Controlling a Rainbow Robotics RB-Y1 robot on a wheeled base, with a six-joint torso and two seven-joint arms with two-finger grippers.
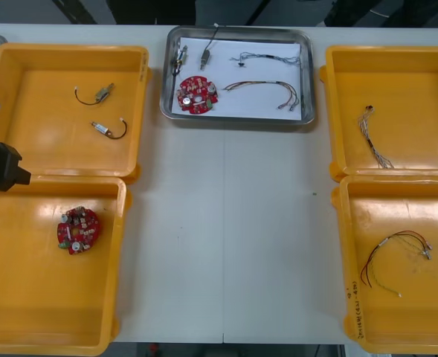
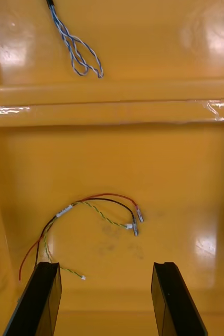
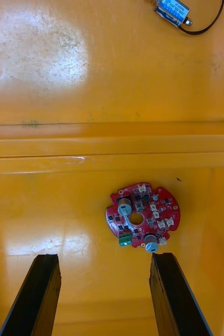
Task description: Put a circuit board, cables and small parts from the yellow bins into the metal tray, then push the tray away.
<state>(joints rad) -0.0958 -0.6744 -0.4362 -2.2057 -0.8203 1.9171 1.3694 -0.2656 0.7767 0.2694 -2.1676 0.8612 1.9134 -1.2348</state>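
Observation:
The metal tray (image 1: 233,120) at the table's far middle, white inside, holds a red circuit board (image 1: 197,94), a blue and white cable (image 1: 267,58), a red and yellow cable (image 1: 267,88) and small metal parts (image 1: 204,53). My left gripper (image 3: 104,257) hangs open over the near left yellow bin (image 1: 25,297), just short of a second circuit board (image 3: 143,214). Over the near right bin (image 1: 404,312), my right gripper (image 2: 106,265) is open above a red and yellow cable (image 2: 98,210). Nothing is between either pair of fingers.
The far left bin (image 1: 47,82) holds two small metal parts with black cables (image 1: 103,93). A twisted blue and white cable (image 1: 375,137) lies in the far right bin (image 1: 412,82). Bare table stretches between the bins in front of the tray.

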